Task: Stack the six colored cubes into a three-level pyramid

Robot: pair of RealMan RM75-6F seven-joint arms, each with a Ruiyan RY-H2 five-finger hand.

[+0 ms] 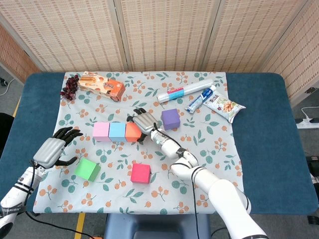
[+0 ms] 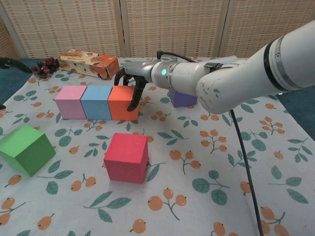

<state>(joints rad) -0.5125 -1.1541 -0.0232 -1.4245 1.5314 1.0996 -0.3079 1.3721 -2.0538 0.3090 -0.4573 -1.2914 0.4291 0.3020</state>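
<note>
Pink (image 1: 101,131), blue (image 1: 117,131) and orange (image 1: 131,133) cubes stand side by side in a row on the flowered cloth. My right hand (image 1: 145,122) lies over the orange cube (image 2: 122,103), one finger down its right face and another behind its top edge, gripping it. The purple cube (image 1: 170,119) sits just right of that hand. A red cube (image 1: 140,173) and a green cube (image 1: 87,169) lie nearer the front. My left hand (image 1: 50,152) hovers left of the green cube, fingers apart, holding nothing.
A snack box (image 1: 102,85) and grapes (image 1: 70,87) lie at the back left. A wrapped roll (image 1: 185,89), a toothpaste tube (image 1: 201,99) and a snack packet (image 1: 225,106) lie at the back right. Blue table (image 1: 259,139) surrounds the cloth.
</note>
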